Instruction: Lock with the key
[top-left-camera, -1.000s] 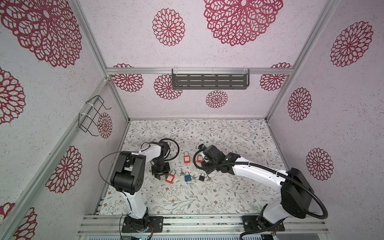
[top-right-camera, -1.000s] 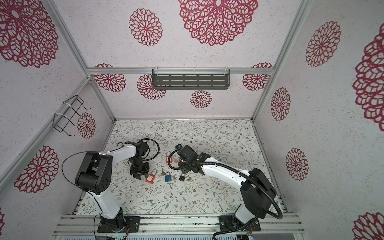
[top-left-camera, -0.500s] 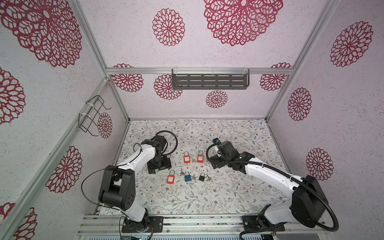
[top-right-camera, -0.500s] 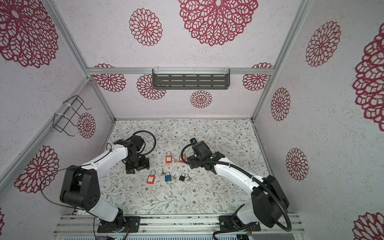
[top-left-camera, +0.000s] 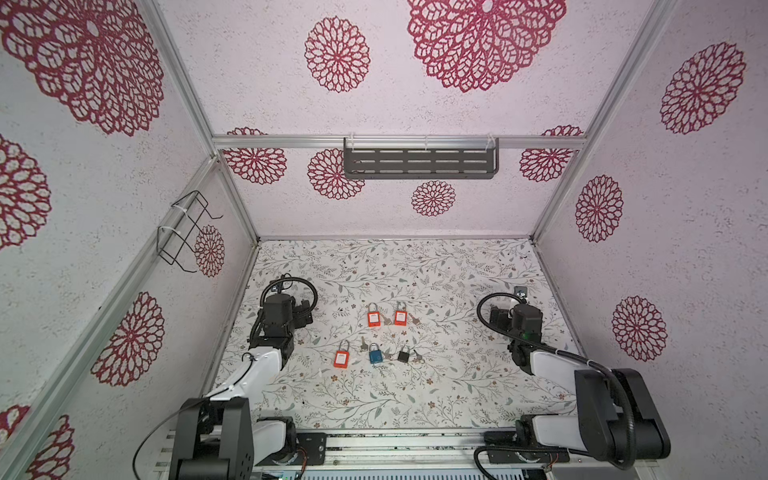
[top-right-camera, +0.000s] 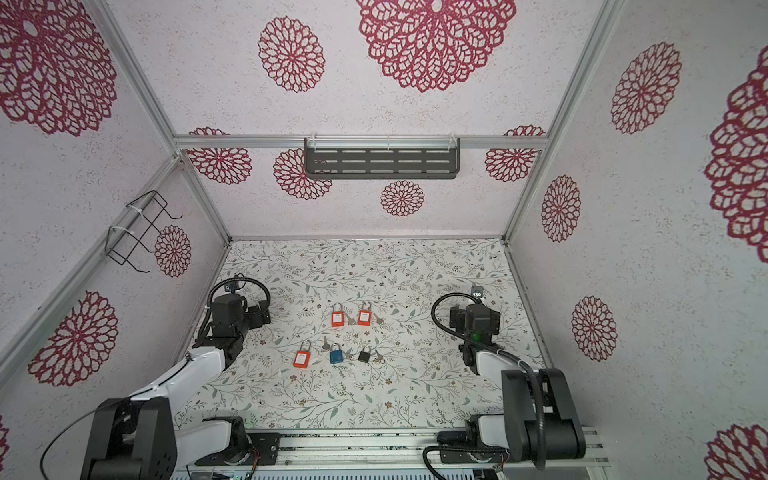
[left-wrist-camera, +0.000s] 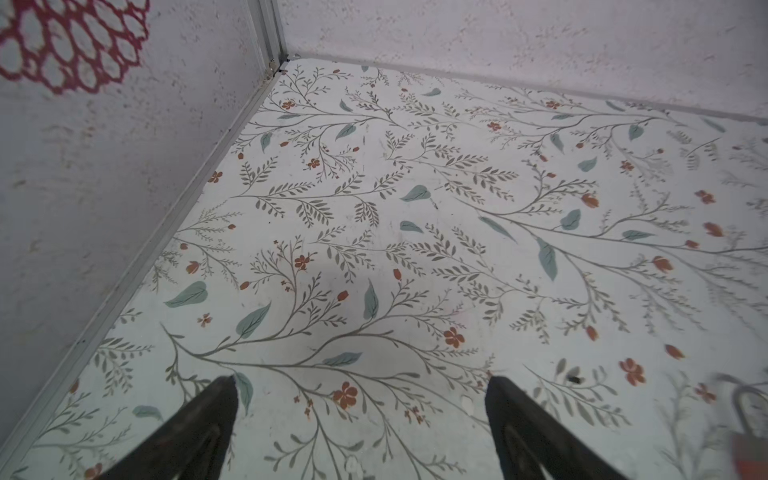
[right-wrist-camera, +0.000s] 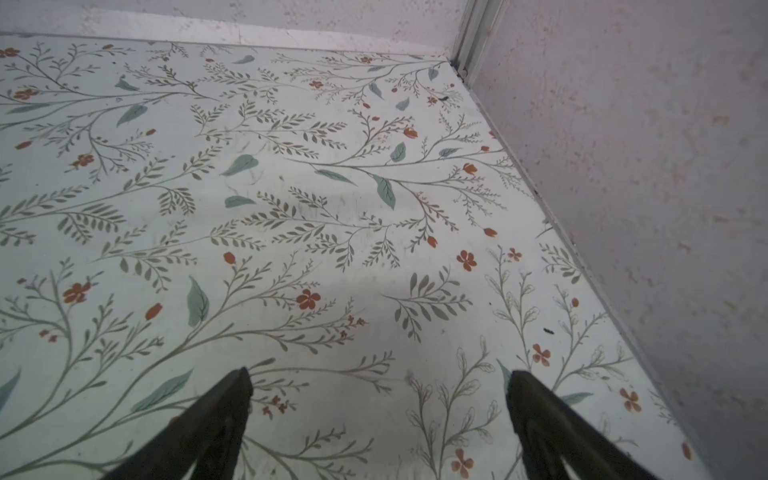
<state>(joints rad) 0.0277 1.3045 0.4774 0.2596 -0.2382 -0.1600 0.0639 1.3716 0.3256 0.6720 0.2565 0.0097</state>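
Padlocks (top-right-camera: 335, 355), near row, mid-floor: orange padlock (top-left-camera: 341, 360), blue padlock (top-left-camera: 375, 356), black padlock (top-left-camera: 403, 355); keys (top-left-camera: 363, 343) loose beside. Far row: two orange padlocks (top-left-camera: 374, 318). Flanking, well apart: left gripper (left-wrist-camera: 361, 386), right gripper (right-wrist-camera: 380, 380), jaws apart, empty. Risk: flat key skids under pinch; unheld lock slides.

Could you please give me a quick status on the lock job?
Left gripper open, empty. Right gripper open, empty. Blue padlock and four others on table, keys by them, none held. Nothing blocks them.
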